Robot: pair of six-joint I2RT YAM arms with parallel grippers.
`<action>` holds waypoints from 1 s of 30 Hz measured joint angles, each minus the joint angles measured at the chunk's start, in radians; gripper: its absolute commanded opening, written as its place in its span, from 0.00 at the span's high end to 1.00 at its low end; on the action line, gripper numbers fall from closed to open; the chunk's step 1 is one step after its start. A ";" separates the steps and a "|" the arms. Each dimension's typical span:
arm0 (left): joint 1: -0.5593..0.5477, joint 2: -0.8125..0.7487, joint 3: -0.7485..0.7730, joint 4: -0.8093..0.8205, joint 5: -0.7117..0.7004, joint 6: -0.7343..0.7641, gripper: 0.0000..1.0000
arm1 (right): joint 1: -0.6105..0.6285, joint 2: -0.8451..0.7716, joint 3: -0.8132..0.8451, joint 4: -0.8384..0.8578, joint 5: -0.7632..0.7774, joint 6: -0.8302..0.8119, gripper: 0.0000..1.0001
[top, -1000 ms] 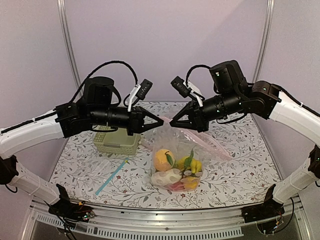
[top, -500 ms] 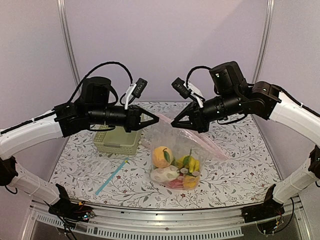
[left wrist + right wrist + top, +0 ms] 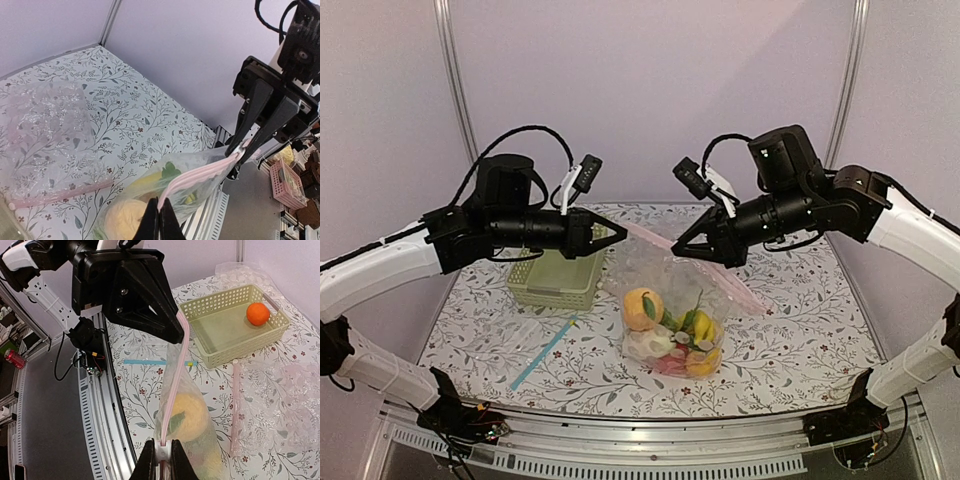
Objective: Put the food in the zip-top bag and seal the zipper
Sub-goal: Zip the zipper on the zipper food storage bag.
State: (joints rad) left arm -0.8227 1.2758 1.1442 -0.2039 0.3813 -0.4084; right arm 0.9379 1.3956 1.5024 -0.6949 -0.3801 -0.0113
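Note:
The zip-top bag (image 3: 670, 322) hangs over the table between my two grippers, stretched by its pink zipper (image 3: 648, 236). My left gripper (image 3: 620, 233) is shut on the zipper's left end (image 3: 200, 175). My right gripper (image 3: 677, 250) is shut partway along the zipper, with a small white piece pinched between its fingers (image 3: 162, 452). Food (image 3: 642, 307) fills the bag's bottom: a large orange-yellow fruit, yellow pieces and green leaves. One orange (image 3: 258, 313) lies in the basket.
A pale green lattice basket (image 3: 555, 280) stands under the left arm. In front of it lies a flat clear bag with a blue strip (image 3: 545, 350). Another crinkly clear bag with a pink strip (image 3: 280, 390) lies on the table beside the basket.
The two grippers have drawn apart, left to the left and right to the right. The pink zipper now runs taut between them and the bag hangs a little straighter.

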 measured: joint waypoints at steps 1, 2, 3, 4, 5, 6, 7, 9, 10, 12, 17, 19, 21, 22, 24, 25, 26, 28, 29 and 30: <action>0.003 -0.001 -0.001 0.000 -0.002 -0.002 1.00 | -0.002 -0.003 -0.003 0.000 0.002 0.000 0.97; 0.006 -0.002 -0.002 0.000 -0.003 -0.005 1.00 | -0.003 -0.007 -0.006 0.000 0.005 0.000 0.97; 0.010 -0.002 -0.004 0.000 -0.005 -0.006 1.00 | -0.003 -0.010 -0.008 -0.001 0.005 0.000 0.97; 0.013 -0.003 -0.007 0.000 -0.006 -0.008 1.00 | -0.005 -0.014 -0.010 -0.004 0.006 0.000 0.97; 0.016 -0.004 -0.010 0.000 -0.006 -0.009 1.00 | -0.005 -0.016 -0.011 -0.007 0.008 0.000 0.97; 0.019 -0.006 -0.012 0.000 -0.007 -0.011 1.00 | -0.008 -0.018 -0.012 -0.008 0.009 0.000 0.97; 0.022 -0.008 -0.014 0.000 -0.009 -0.012 1.00 | -0.009 -0.019 -0.012 -0.010 0.010 0.000 0.97; 0.027 -0.008 -0.017 0.000 -0.010 -0.014 1.00 | -0.010 -0.025 -0.016 -0.010 0.012 0.000 0.97; 0.028 -0.008 -0.018 0.000 -0.010 -0.015 1.00 | -0.010 -0.027 -0.018 -0.011 0.013 0.000 0.97; 0.032 -0.010 -0.022 0.000 -0.011 -0.016 1.00 | -0.010 -0.032 -0.022 -0.016 0.015 0.000 0.98; 0.048 -0.026 -0.032 -0.005 -0.019 -0.023 1.00 | -0.015 -0.037 -0.027 -0.019 0.027 0.000 0.98; 0.057 -0.029 -0.032 -0.008 -0.021 -0.027 1.00 | -0.016 -0.044 -0.032 -0.020 0.032 0.000 0.98; 0.066 -0.032 -0.033 -0.011 -0.024 -0.030 1.00 | -0.018 -0.051 -0.036 -0.021 0.035 0.000 0.98; 0.071 -0.034 -0.035 -0.011 -0.024 -0.031 1.00 | -0.018 -0.055 -0.038 -0.022 0.035 0.000 0.98; 0.081 -0.039 -0.042 -0.013 -0.027 -0.032 1.00 | -0.019 -0.064 -0.040 -0.024 0.039 0.000 0.98; 0.087 -0.041 -0.044 -0.016 -0.027 -0.032 1.00 | -0.020 -0.069 -0.043 -0.026 0.041 0.000 0.98; 0.091 -0.041 -0.046 -0.018 -0.027 -0.034 1.00 | -0.021 -0.073 -0.044 -0.029 0.043 0.000 0.98; 0.098 -0.041 -0.050 -0.019 -0.027 -0.035 1.00 | -0.023 -0.081 -0.048 -0.031 0.050 0.000 0.98; 0.102 -0.042 -0.052 -0.019 -0.027 -0.036 1.00 | -0.023 -0.086 -0.051 -0.032 0.054 0.000 0.98; 0.106 -0.043 -0.056 -0.019 -0.027 -0.038 1.00 | -0.023 -0.090 -0.054 -0.034 0.057 0.000 0.98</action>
State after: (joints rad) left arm -0.7170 1.2331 1.0885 -0.2234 0.3538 -0.4465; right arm 0.9150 1.3052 1.4483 -0.7288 -0.3233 -0.0109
